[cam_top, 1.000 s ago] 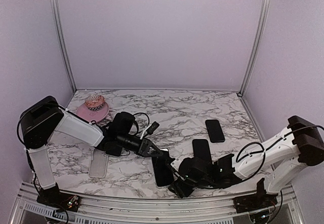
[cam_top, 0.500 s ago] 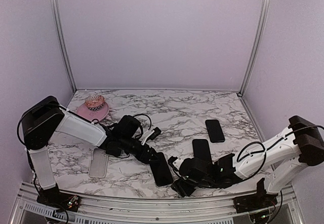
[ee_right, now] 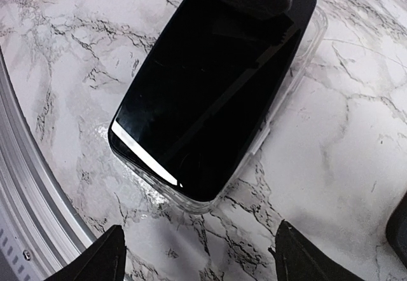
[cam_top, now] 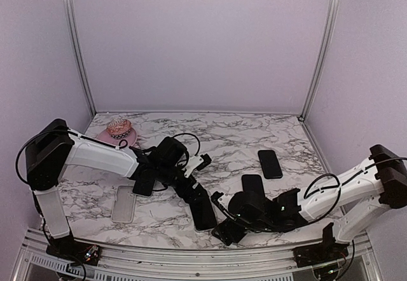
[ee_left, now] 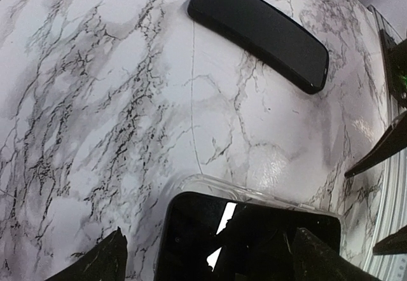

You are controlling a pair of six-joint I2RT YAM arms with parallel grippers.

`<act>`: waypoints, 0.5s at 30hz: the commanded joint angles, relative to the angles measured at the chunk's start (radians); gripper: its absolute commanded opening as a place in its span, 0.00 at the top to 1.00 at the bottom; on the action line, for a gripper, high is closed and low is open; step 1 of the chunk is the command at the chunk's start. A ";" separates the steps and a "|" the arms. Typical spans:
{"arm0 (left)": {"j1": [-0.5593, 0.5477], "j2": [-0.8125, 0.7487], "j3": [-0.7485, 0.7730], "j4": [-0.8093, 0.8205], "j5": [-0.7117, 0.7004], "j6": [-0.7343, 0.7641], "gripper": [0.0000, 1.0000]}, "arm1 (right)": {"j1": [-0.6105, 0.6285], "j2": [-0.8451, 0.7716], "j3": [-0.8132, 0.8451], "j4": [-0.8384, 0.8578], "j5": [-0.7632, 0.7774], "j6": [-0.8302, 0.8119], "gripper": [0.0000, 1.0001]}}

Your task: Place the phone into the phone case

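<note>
Clear plastic phone case [ee_right: 299, 68] lies flat by the near edge of the marble counter [cam_top: 222, 135], about mid-width, with the glossy black phone [ee_right: 216, 90] in it. Case rim shows along the phone's right side and near end. Whether the phone is fully seated: cannot tell.

Left end effector [ee_left: 208, 243] has its jaws spread wide over the phone's far end, one finger above the screen, the other beyond that end; contact unclear. Right end effector [ee_right: 198, 230] is also spread open, holding nothing, just off the phone's near end and apart from it.

Second clear case [cam_top: 123, 203] lies empty toward the near left corner. Spare black phone [cam_top: 269, 164] lies right of centre. Another dark phone [cam_top: 252, 184] sits nearer, partly hidden by the right arm. Pink plate with a patterned bowl on it sits at the far left corner.
</note>
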 commanded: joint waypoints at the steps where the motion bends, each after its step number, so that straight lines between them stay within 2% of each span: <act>1: -0.029 0.000 0.062 -0.083 -0.082 0.099 0.04 | -0.036 -0.024 -0.012 0.041 -0.067 0.005 0.21; 4: -0.033 0.001 0.092 -0.110 -0.157 0.115 0.04 | -0.052 -0.033 -0.017 0.039 -0.081 0.012 0.20; 8: -0.016 -0.119 0.052 -0.108 -0.267 0.064 0.10 | -0.125 -0.066 -0.013 0.057 -0.144 0.024 0.23; 10: -0.010 -0.194 0.005 -0.119 -0.292 0.045 0.22 | -0.174 -0.074 0.015 0.057 -0.169 0.020 0.26; 11: -0.011 -0.224 -0.025 -0.126 -0.309 0.030 0.31 | -0.200 -0.071 0.036 0.045 -0.169 0.019 0.29; 13: -0.010 -0.251 -0.078 -0.141 -0.321 -0.028 0.50 | -0.257 -0.038 0.093 -0.007 -0.146 0.038 0.41; 15: -0.010 -0.238 -0.114 -0.164 -0.354 -0.068 0.68 | -0.296 0.024 0.161 -0.090 -0.061 0.075 0.58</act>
